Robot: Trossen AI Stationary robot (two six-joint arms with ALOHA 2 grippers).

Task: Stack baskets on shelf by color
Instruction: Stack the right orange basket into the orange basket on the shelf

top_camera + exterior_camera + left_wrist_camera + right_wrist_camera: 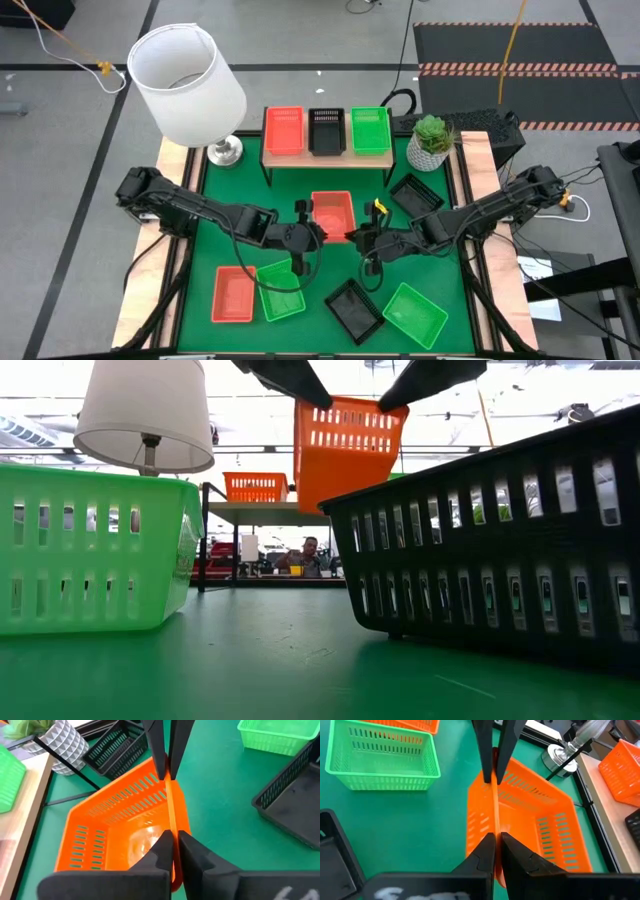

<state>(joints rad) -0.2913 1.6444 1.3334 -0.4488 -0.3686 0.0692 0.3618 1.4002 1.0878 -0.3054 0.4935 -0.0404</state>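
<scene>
Item: orange basket (333, 215), held above the green mat at table centre, just in front of the shelf (327, 157). You have both arms on it. Your left gripper (170, 805) is clenched on one side wall, fingers (159, 851) pinching the rim. Your right gripper (495, 805) is clenched on the same wall in the same way. In the low view the basket hangs tilted, clear of the mat.

On the shelf, side by side: orange basket on shelf (284, 131), black basket on shelf (326, 131), green basket on shelf (370, 130).

On the mat, near edge: orange basket at left (233, 295) touching a green basket beside it (281, 291); black basket at front (355, 307); green basket at front right (414, 315). Black basket by the plant (416, 195) lies beside the right arm.

Other stock: lamp (188, 84) at the table's far left corner, potted plant (431, 142) at the shelf's right end. A person (311, 552) shows far behind the table in the low view
</scene>
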